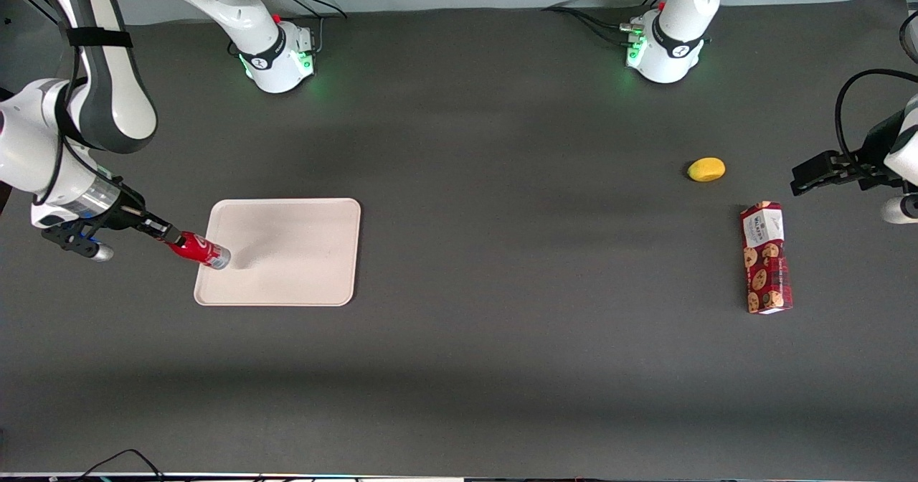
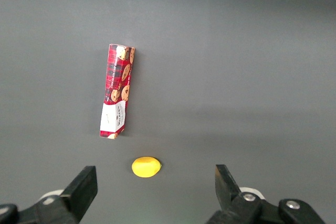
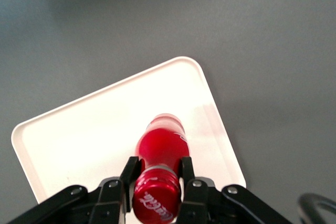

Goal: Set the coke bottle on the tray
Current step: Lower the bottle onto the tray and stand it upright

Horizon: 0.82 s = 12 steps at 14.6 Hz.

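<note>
The coke bottle (image 1: 199,248) is a slim red bottle with a red cap and a silvery base. My right gripper (image 1: 170,235) is shut on its neck and holds it tilted, base lowest, over the edge of the tray (image 1: 287,252) that lies toward the working arm's end of the table. In the right wrist view the two black fingers (image 3: 129,174) clamp the bottle (image 3: 161,150) just below its cap, my gripper (image 3: 157,174) above the cream tray (image 3: 79,135). I cannot tell if the base touches the tray.
A red cookie box (image 1: 765,257) lies toward the parked arm's end of the table, with a yellow lemon-like fruit (image 1: 706,169) a little farther from the front camera. Both also show in the left wrist view: box (image 2: 116,91), fruit (image 2: 146,167).
</note>
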Available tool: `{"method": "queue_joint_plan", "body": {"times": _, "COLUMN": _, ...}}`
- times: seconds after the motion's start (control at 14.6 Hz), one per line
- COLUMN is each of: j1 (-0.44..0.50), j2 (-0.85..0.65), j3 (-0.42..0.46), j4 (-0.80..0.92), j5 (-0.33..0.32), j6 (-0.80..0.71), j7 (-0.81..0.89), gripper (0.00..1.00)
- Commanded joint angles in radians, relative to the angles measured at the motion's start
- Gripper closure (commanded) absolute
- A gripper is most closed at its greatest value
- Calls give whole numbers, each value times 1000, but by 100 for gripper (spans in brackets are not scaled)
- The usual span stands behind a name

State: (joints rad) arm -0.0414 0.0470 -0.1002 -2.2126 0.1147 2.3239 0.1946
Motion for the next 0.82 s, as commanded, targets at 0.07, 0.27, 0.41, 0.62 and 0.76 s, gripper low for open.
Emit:
{"method": "queue_joint_plan", "body": {"times": 0.07, "j1": -5, "j2": 54, "j3": 17, "j4": 2, "j5": -53, "j6": 17, "j7": 29, "gripper": 100}}
{"method": "queue_joint_plan", "body": {"times": 0.27, "j1": -9, "j2": 83, "j3": 16, "j4": 7, "j5": -98, "j6": 20, "j7": 31, "gripper": 100}}
{"method": "queue_joint_plan", "body": {"times": 0.41, "j1": -12, "j2": 96, "j3": 16, "j4": 8, "j5": -98, "j6": 40, "j7": 31, "gripper": 100}}
{"method": "queue_joint_plan", "body": {"times": 0.62, "j1": -17, "j2": 99, "j3": 14, "j4": 21, "j5": -98, "j6": 37, "j7": 31, "gripper": 76}}
{"method": "queue_joint_plan", "body": {"times": 0.76, "j1": -17, "j2": 113, "j3": 14, "j4": 43, "j5": -98, "j6": 29, "j7": 37, "gripper": 48}}
